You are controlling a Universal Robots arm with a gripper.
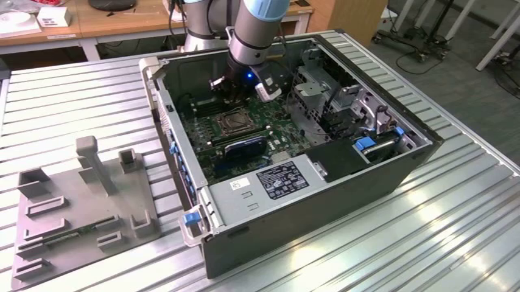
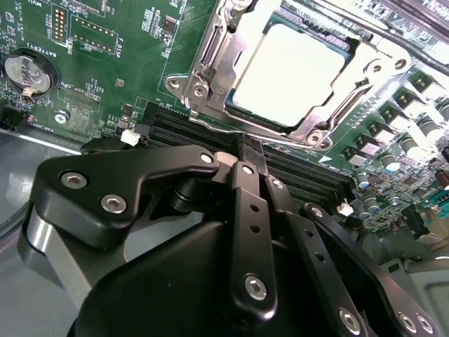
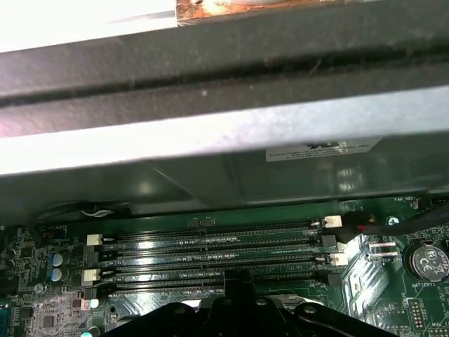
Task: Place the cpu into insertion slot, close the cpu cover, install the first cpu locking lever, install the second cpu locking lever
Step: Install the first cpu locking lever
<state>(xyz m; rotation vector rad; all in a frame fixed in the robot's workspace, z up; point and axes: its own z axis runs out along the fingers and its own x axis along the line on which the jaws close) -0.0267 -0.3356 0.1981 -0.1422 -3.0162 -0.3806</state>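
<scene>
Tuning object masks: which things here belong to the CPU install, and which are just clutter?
Job:
cpu
cpu cover
gripper

Lying about:
memory slots
coin cell battery
grey fixture plate
power supply

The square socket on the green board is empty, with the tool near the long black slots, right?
Not quite: the insertion slot is not empty. In the second wrist view the cpu sits in it, framed by the cpu cover. The tool is near the long black slots.
</scene>
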